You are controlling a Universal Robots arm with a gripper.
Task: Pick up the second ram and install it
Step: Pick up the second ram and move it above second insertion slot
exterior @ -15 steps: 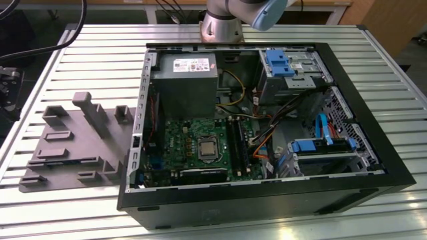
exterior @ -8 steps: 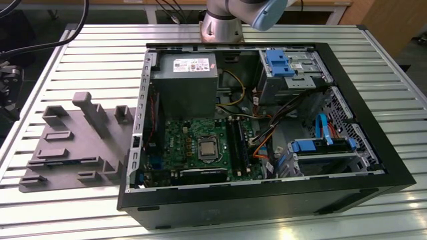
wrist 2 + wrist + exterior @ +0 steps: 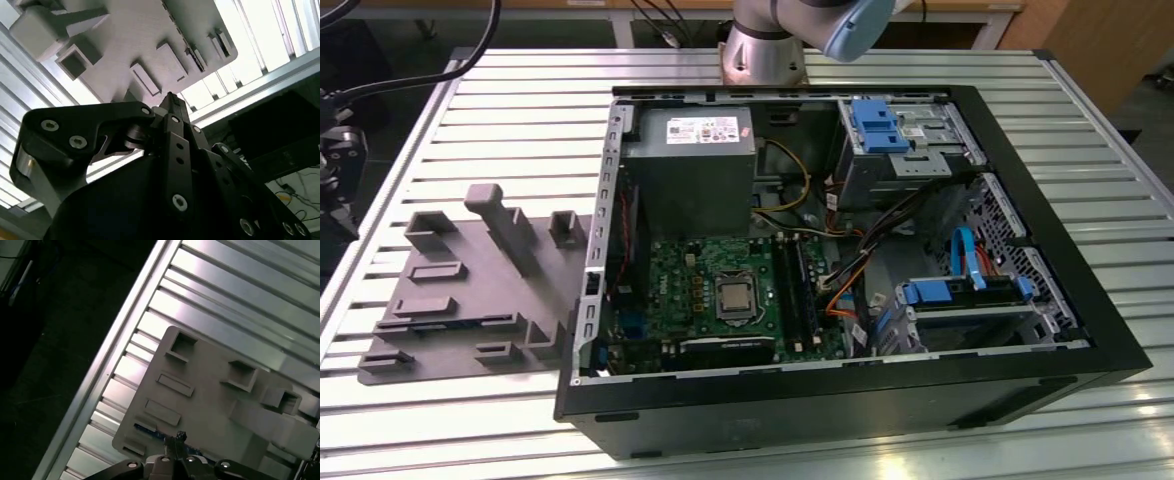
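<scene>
Second ram [image 3: 150, 431] lying in the grey moulded tray [image 3: 210, 395], close to the gripper [image 3: 177, 436].
Jaws pressed together; exterior view adds the open computer case [image 3: 854, 410] beside the tray, on the slatted aluminium table [image 3: 494, 110].

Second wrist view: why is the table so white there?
Second wrist view: glare off the ribbed table behind the dark gripper; first wrist view: streaky gleam on it; exterior view: even light, computer case shadowed inside.

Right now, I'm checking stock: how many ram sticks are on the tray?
1: the ram lies along the tray's edge, close by the gripper. Another could hide behind the raised blocks.
</scene>
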